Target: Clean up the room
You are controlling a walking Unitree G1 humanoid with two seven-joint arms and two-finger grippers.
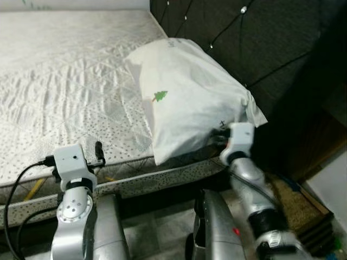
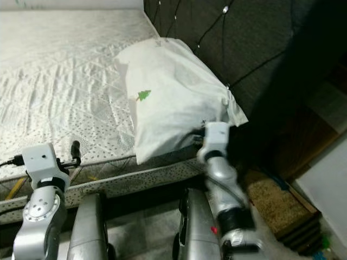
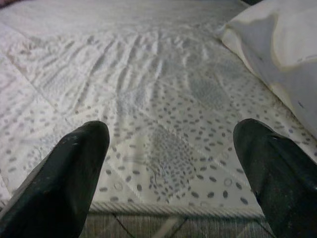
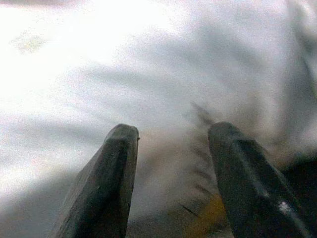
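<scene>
Pillow met by the right gripper at the mattress edge

Nearest, the left gripper [image 3: 168, 163] is held over the mattress [image 1: 65, 103] edge, its fingers spread wide with nothing between them. The right gripper [image 4: 173, 163] is pressed against the near edge of the white pillow [image 1: 190, 92], fingers parted with nothing between them. Farther back, the pillow is propped against the dark tufted headboard [image 1: 260, 38].
</scene>
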